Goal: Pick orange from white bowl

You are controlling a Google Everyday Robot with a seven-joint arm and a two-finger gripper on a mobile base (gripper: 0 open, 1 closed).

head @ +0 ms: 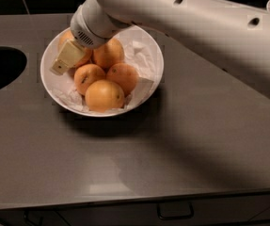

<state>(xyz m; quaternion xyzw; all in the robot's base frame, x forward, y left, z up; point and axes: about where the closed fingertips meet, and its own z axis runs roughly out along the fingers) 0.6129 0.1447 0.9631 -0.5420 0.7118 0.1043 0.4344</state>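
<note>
The white, smooth-shelled robot arm (195,22) enters from 2 o'clock and slants down across the frame towards 9 o'clock, its ribbed grey wrist collar (85,29) over the back of the wide, shallow, glossy white bowl (156,55); the gripper (67,59), cream-coloured and blocky, points down towards 7 o'clock inside the bowl at its 10 o'clock side; its cream tip lies against the front-left face of the large, paler yellow-orange orange (65,37), which sits at 10 to 11 o'clock in the bowl, half hidden by the wrist; whether the gripper is spread or clamped on that fruit cannot be told, since only its near side shows; four smaller, deeper-orange oranges (104,95) cluster from the bowl's centre towards 6 o'clock, on crumpled white paper (141,58); the bowl rests on a matte grey countertop (195,145); a dark oval opening (0,69) lies at 9 o'clock.
</note>
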